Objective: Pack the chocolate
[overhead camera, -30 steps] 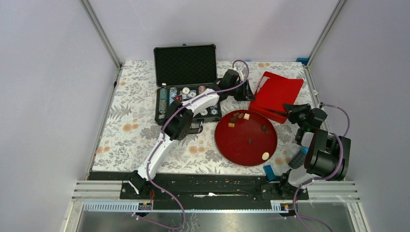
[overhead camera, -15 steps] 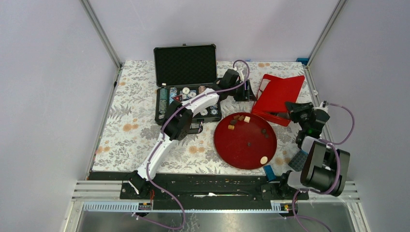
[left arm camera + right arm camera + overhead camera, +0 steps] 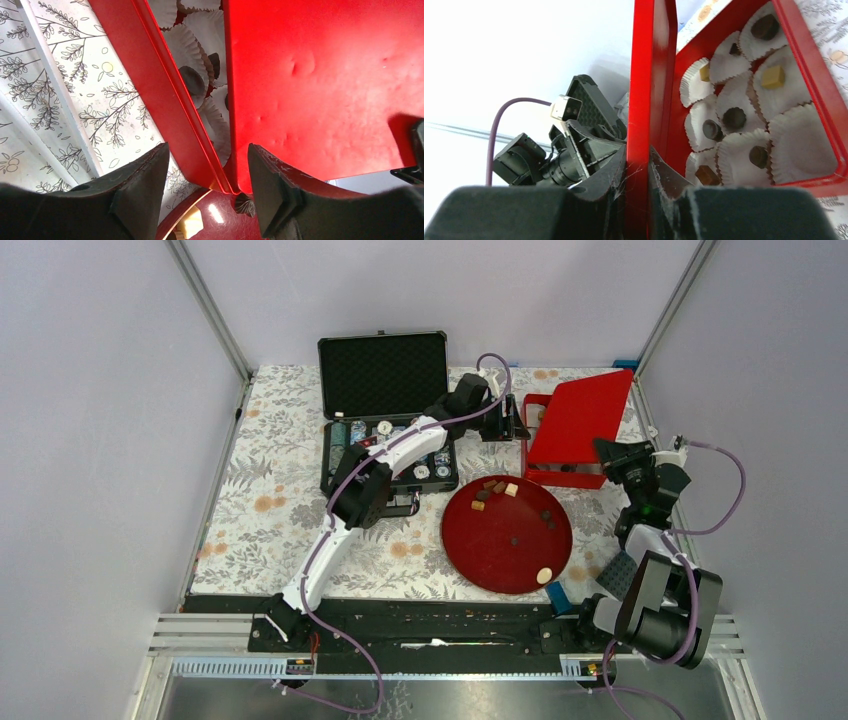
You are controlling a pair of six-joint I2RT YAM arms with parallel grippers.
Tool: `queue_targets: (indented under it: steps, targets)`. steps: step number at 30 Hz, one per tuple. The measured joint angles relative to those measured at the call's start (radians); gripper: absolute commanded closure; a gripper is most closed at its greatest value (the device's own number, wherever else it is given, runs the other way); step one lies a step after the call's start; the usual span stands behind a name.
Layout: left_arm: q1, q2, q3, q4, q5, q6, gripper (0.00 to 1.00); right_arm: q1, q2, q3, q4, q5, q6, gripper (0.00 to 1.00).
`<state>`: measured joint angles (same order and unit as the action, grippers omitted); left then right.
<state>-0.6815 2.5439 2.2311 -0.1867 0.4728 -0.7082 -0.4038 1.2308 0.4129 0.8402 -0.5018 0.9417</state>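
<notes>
Chocolate box (image 3: 565,480): red, at 1 o'clock from the round red plate (image 3: 500,560); its lid (image 3: 580,410) is tilted partway open.
Right gripper (image 3: 638,162): fingers pinched tight on the lid's edge.
Left gripper (image 3: 206,162): fingers spread wide, astride the box's side wall; contact cannot be determined.
Chocolate on plate: loose pieces (image 3: 495,487) cluster near 12 o'clock; a cream lump (image 3: 545,576) lies at 5 o'clock.
Right wrist view: white paper cups (image 3: 801,137) in the box, several holding dark rounds and a tan cube (image 3: 772,76).
Top view only: open black poker chip case (image 3: 385,410), 10 o'clock from the plate.
Hidden: the lid screens most of the box interior from above; cup rows are cut off.
</notes>
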Motion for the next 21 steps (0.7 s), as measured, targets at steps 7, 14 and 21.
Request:
queue_targets:
  steps: [7, 14, 21]
  targets:
    - [0.008, -0.005, -0.006, -0.001, 0.006, -0.001, 0.38, 0.0, 0.082, 0.094, 0.037, -0.108, 0.012, 1.0]
    - [0.039, -0.07, -0.067, 0.002, 0.01, -0.011, 0.3, -0.013, 0.294, 0.256, 0.094, -0.274, 0.077, 1.0]
    - [0.053, -0.104, -0.074, 0.013, 0.011, -0.019, 0.28, -0.098, 0.544, 0.391, 0.316, -0.445, 0.33, 1.0]
